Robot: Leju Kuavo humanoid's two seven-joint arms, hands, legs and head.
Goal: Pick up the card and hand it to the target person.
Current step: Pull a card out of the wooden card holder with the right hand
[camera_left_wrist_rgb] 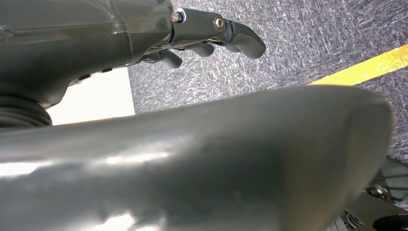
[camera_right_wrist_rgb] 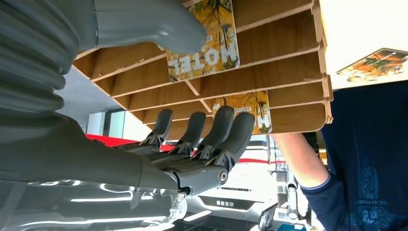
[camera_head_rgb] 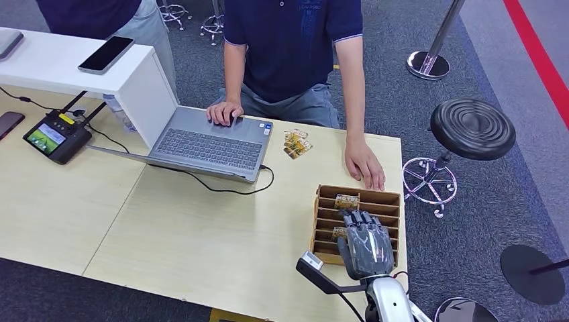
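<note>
My right hand [camera_head_rgb: 366, 243] hovering over the wooden slotted rack [camera_head_rgb: 396, 201] on the tabletop [camera_head_rgb: 201, 228], fingers [camera_right_wrist_rgb: 219, 125] spread and holding nothing, thumb lying against a hotel card [camera_right_wrist_rgb: 211, 41] standing in its slot, my left hand [camera_left_wrist_rgb: 211, 33] hanging loosely curled above carpet.

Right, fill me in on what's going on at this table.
The robot's right hand is over the wooden card rack at the table's near right corner, thumb on a hotel card standing in a slot; whether it grips the card yet can't be told. Another card stands in a farther slot. The left hand hangs over the carpet, holding nothing. A seated person waits opposite, one hand resting beside the rack, the other on a laptop. More cards lie loose nearby.
</note>
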